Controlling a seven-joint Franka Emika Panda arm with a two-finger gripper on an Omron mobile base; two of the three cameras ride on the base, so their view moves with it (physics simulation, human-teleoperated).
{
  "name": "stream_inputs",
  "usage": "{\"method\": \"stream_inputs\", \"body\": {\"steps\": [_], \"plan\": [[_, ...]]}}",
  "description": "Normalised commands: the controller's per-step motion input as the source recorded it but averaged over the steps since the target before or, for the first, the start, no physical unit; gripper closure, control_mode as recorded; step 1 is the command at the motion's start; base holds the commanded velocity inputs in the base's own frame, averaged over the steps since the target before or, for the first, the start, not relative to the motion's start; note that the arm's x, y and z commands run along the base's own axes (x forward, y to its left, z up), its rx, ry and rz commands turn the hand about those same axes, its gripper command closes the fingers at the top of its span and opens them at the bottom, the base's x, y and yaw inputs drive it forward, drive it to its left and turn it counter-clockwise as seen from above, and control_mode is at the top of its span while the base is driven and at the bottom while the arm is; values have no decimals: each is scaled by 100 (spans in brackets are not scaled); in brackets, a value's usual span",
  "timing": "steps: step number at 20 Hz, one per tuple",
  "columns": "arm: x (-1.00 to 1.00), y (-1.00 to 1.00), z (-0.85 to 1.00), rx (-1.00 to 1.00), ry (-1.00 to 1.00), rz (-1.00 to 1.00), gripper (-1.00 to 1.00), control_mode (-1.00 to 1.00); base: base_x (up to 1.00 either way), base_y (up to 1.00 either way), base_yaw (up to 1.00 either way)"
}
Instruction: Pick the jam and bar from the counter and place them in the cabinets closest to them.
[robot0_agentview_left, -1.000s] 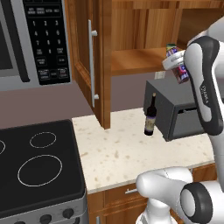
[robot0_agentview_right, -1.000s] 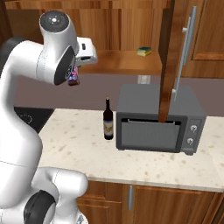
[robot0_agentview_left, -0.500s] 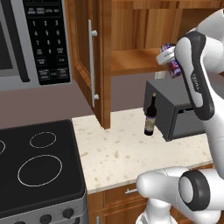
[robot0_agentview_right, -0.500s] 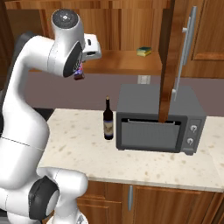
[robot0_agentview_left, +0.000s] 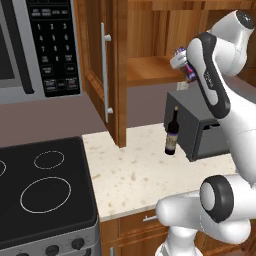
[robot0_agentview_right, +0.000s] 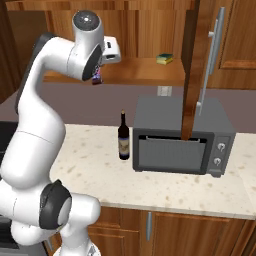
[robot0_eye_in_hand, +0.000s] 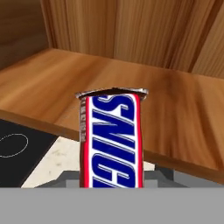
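Note:
My gripper is shut on the bar, a small oblong bar in a Snickers wrapper. It is held upright at the front edge of the open cabinet's plank shelf. From the right base the bar hangs just below the gripper, in front of the left part of the shelf. In the hand view the bar stands on end with blue letters on white, and the wooden shelf lies behind it. The speckled counter lies far below. The jam is out of view.
A dark wine bottle stands on the counter beside a grey toaster oven. A yellow-green sponge lies on the shelf. Open cabinet doors flank the shelf. The black stovetop and a wall microwave are at the left.
The arm has carried the bar up and closer to the shelf's front edge. The gripper has stayed shut on it throughout.

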Motion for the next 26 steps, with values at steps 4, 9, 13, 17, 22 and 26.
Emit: {"method": "stream_inputs", "body": {"steps": [4,9,13,17,22,26], "plan": [[80,0,0,0,0,0,100,-100,0,0,0],[76,0,0,0,0,0,100,-100,0,0,0],[55,0,0,0,0,0,100,-100,0,0,0],[46,0,0,0,-1,0,-100,-100,0,0,0],[44,0,0,0,-4,0,-100,-100,0,0,0],[48,0,0,0,-6,0,-100,-100,0,0,0]]}}
